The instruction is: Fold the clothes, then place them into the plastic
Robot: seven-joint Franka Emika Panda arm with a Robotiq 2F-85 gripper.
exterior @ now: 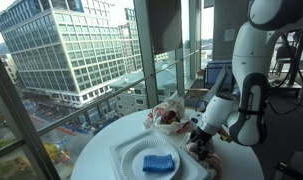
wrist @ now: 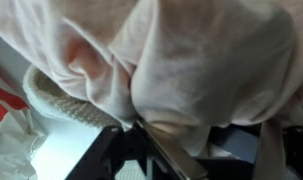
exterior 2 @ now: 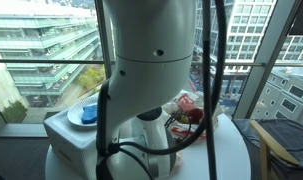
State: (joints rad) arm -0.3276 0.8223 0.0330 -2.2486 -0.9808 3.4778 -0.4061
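A pale pink cloth (wrist: 171,60) fills the wrist view and bulges down between my gripper's (wrist: 196,140) dark fingers, which are opening around a bunch of it; the fingertips are hidden by the fabric. In an exterior view my gripper (exterior: 199,137) is low over the round white table (exterior: 101,140) at its right side, with the pinkish cloth (exterior: 207,152) bunched under it. The crumpled clear plastic bag (exterior: 166,113) with red inside lies just left of the gripper. The bag also shows past the robot's arm (exterior 2: 187,108).
A white tray (exterior: 126,152) holding a blue folded item (exterior: 158,162) sits at the table's front; it also shows in the other exterior view (exterior 2: 88,114). Glass windows stand close behind the table. The robot's arm (exterior 2: 151,60) blocks most of that view.
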